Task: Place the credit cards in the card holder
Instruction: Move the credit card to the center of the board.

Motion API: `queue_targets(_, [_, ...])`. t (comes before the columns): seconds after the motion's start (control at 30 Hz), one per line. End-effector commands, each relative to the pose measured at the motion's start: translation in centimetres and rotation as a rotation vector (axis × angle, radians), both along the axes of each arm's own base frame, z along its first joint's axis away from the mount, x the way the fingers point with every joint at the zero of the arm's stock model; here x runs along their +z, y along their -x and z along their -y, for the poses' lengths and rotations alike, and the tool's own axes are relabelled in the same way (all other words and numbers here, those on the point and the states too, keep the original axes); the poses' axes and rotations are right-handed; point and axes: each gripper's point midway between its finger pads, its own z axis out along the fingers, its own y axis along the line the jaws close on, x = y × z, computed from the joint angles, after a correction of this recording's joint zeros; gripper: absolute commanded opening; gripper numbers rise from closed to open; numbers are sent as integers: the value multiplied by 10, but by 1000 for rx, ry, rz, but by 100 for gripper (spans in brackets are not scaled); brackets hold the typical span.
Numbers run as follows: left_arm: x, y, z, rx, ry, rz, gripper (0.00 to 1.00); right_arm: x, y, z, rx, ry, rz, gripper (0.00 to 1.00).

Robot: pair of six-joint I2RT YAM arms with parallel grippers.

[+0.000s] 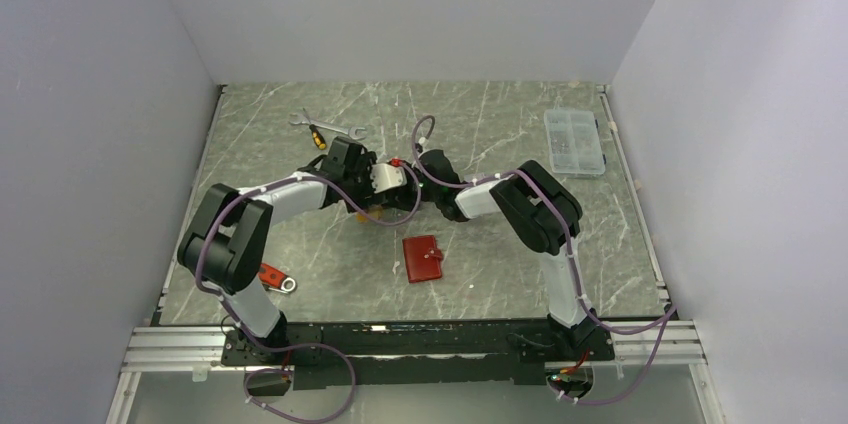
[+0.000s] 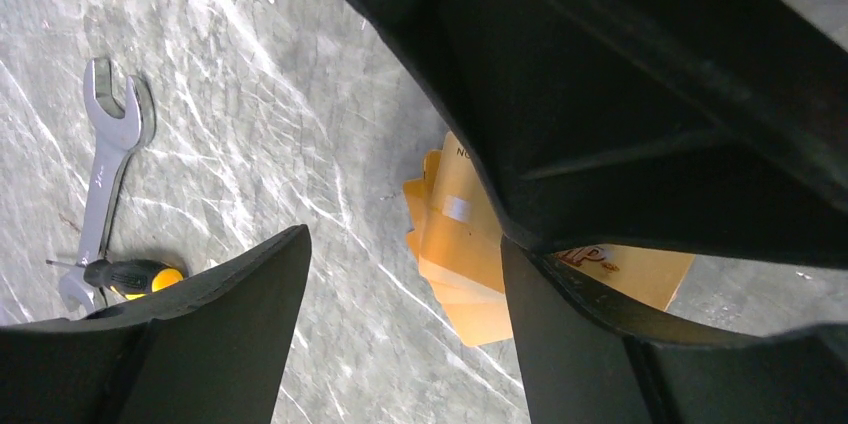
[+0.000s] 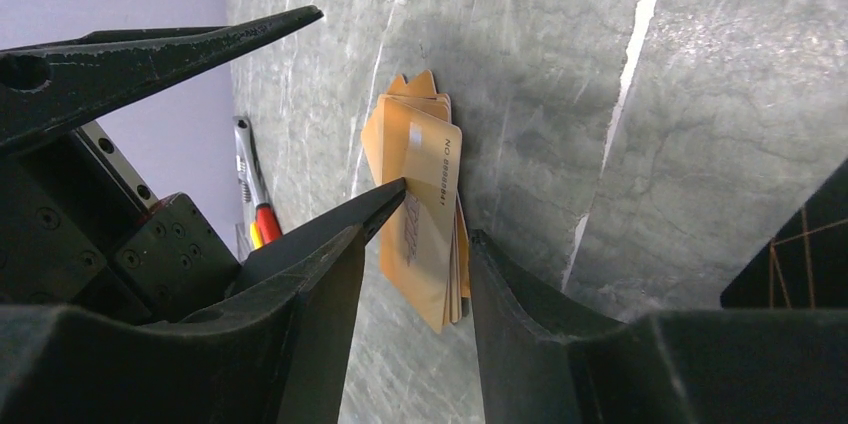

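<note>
Your right gripper (image 3: 438, 212) straddles the fanned stack of orange credit cards (image 3: 420, 169), which lies near the middle of the table (image 1: 500, 254). One finger sits close against the stack's far side. The jaws are about half closed, and you cannot tell whether they are actually pinching the cards. Your left gripper (image 2: 405, 244) hovers just beside the same stack, one fingertip at the top card, with its jaws spread wide and nothing between them. The dark-red card holder (image 1: 423, 258) lies closed and flat, nearer the arm bases and apart from the cards. A wrench (image 2: 105, 164) and a small screwdriver (image 2: 135, 274) lie together beyond the left gripper. A clear box (image 1: 575, 141) sits at the far right.
</note>
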Motion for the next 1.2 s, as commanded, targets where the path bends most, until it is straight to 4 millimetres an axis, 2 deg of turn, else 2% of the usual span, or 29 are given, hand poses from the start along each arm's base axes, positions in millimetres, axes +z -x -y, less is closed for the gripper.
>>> queue_targets(0.0, [-10, 10, 9, -32, -4, -60, 75, -36, 16, 14, -1, 69, -89, 46])
queue_targets(0.1, [6, 14, 17, -20, 55, -94, 76, -39, 15, 16, -12, 85, -97, 45])
queue_targets(0.17, [24, 15, 20, -16, 91, -81, 77, -41, 14, 18, -17, 99, -97, 44])
queue_targets(0.27, [49, 17, 15, -3, 147, -53, 82, -43, 14, 21, -28, 116, -98, 43])
queue_targets(0.33, [56, 16, 8, 13, 164, -49, 83, -43, 13, 22, -35, 120, -100, 42])
queue_targets(0.4, [53, 11, -2, 34, 153, -36, 83, -43, 12, 22, -39, 123, -101, 42])
queue_targets(0.5, [35, 6, -12, 47, 93, -26, 83, -43, 11, 22, -41, 126, -100, 40])
queue_targets(0.67, [12, -2, -19, 52, 26, -24, 81, -41, 10, 24, -47, 133, -94, 40])
queue_targets(1.03, [-11, -4, -20, 50, -29, -40, 78, -35, 7, 26, -54, 154, -74, 43])
queue_targets(1.17, [-12, 3, -12, 25, -11, -53, 77, -33, 4, 26, -61, 165, -63, 47])
